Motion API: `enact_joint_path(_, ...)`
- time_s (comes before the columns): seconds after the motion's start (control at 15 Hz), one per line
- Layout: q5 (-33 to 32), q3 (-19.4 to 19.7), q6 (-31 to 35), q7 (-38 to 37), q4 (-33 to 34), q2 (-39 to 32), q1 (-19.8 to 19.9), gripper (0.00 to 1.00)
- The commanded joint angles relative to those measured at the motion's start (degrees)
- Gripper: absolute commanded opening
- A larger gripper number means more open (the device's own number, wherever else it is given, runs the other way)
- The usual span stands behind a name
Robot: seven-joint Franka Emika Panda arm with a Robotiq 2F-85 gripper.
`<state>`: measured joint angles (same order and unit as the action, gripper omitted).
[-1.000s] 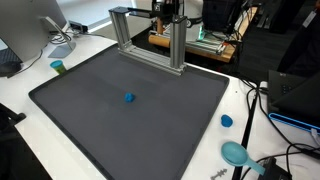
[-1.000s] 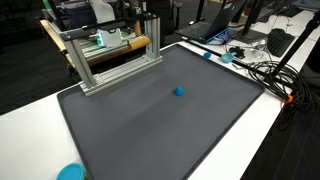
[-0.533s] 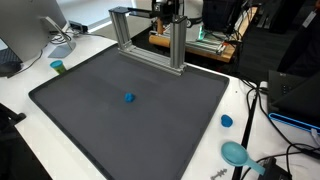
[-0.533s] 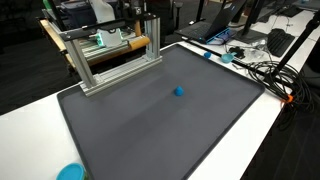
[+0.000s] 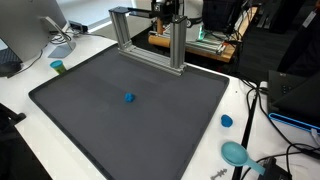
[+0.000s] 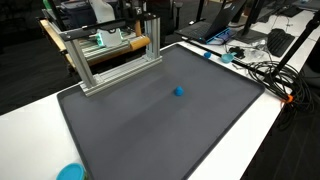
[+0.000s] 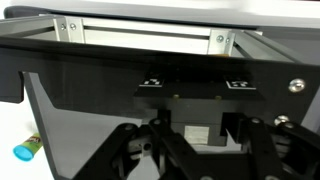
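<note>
Aluminium frame (image 5: 179,45) of silver extrusion, two posts with a top bar, stands at the 12 o'clock edge of the dark mat (image 5: 90,125). The arm sits behind it, with the gripper (image 5: 166,10) just above the top bar, touching nothing visible. In the wrist view the frame fills the upper half. The jaws are about half open. A small blue piece (image 5: 129,98) lies near mat centre.

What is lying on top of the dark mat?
A small blue piece lies alone near the middle of the mat. A metal frame stands at its far edge. Its base covers that edge, so what lies under it cannot be seen.
</note>
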<state>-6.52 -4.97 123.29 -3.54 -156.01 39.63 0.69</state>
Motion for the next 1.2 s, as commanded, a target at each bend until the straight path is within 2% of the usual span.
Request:
enact_joint_path(0.0, 0.52, 2.02, -1.69, 6.68, 1.05, -0.89, -3.23, 0.32)
enact_joint_path(0.07, 0.44, 2.41, -1.97, 8.99, 1.22, -0.71, -3.86, 0.30)
enact_joint_path(0.4, 0.21, 2.01, -2.12, 8.86, 1.66, -0.58, -3.45, 0.22)
enact_joint_path(0.53, 0.23, 2.36, -2.28, 9.68, 1.62, -0.32, -3.64, 0.22)
enact_joint_path(0.73, 0.70, 3.55, -3.32, 12.20, 2.06, -0.45, -4.30, 0.22)
enact_joint_path(0.87, 2.54, 6.08, -2.85, 15.90, 2.65, 0.04, -5.60, 0.22)
enact_joint_path(0.93, 3.00, 6.65, -1.68, 15.62, 2.81, 0.43, -5.31, 0.22)
enact_joint_path(1.0, 2.40, 5.48, 2.64, 10.25, 2.26, 1.42, -3.06, 0.22)
enact_joint_path(1.13, 2.77, 5.56, 4.34, 8.45, 3.35, 1.21, -2.61, 0.22)
